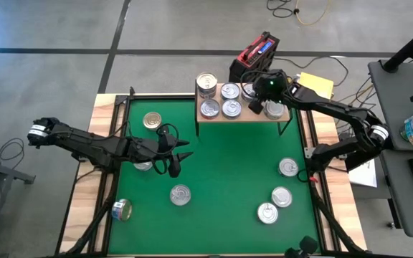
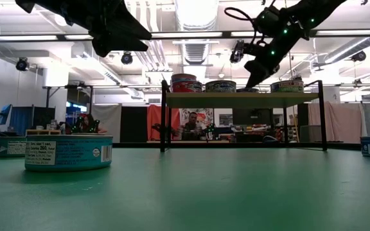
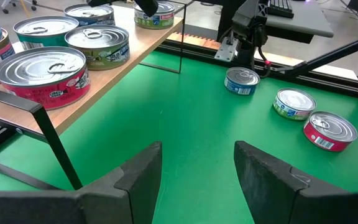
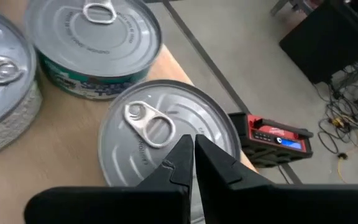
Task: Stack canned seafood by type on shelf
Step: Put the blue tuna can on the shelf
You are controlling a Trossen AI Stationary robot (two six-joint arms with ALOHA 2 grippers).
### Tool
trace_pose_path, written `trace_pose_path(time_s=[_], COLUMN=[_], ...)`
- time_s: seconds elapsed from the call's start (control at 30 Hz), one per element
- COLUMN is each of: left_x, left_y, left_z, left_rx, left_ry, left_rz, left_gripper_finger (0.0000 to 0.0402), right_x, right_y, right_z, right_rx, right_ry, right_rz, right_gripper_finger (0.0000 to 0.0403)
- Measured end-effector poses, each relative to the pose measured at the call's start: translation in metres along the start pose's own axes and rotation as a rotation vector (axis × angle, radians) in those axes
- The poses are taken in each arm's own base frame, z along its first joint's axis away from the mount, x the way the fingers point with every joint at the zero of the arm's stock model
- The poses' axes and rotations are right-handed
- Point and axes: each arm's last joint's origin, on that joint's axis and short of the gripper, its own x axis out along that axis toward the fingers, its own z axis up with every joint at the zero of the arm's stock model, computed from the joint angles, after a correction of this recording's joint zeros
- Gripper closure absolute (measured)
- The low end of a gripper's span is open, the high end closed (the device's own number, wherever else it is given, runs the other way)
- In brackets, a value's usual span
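Right gripper is pinched tight on nothing, right above a round silver can lying lid-up on the wooden shelf. Left gripper is spread, empty, over green mat.

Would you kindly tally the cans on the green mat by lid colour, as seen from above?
Gold-topped can: 1
Silver-topped cans: 4
Can on its side, lid colour unclear: 1
Partly hidden can, under the left arm: 1
Total: 7
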Motion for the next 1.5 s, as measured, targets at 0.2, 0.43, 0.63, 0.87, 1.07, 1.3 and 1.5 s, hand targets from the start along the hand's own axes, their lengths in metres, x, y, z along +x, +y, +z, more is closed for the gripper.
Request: trace_pose_path(time_s=[0.2,0.43,0.63,0.87,1.07,1.3,1.5], left_x=[0.0,0.0,0.0,0.0,0.0,0.0,0.0], left_y=[0.0,0.0,0.0,0.0,0.0,0.0,0.0], left_z=[0.0,0.0,0.0,0.001,0.001,0.001,0.001], left_rx=[0.0,-0.002,0.0,0.0,0.0,0.001,0.001], left_ry=[0.0,-0.003,-0.005,-0.007,-0.007,-0.007,-0.007], left_rz=[-0.001,-0.002,-0.002,-0.002,-0.002,-0.002,-0.002], left_gripper_finger=[0.0217,0.0217,0.0217,0.0217,0.0217,0.0217,0.0217], right_x=[-0.024,-0.042,-0.032,-0.03,-0.027,-0.024,-0.024], right_y=[-0.006,0.003,0.016,0.014,0.014,0.014,0.013], right_z=[0.012,0.013,-0.003,-0.004,-0.003,-0.004,-0.005], right_rx=[0.125,0.313,0.356,0.357,0.357,0.352,0.342], right_ry=[-0.06,-0.061,0.067,0.067,0.062,0.076,0.079], right_rz=[0.0,0.38,0.373,0.252,0.236,0.2,0.175], right_gripper_finger=[0.0394,0.0394,0.0394,0.0394,0.0394,0.0394,0.0394])
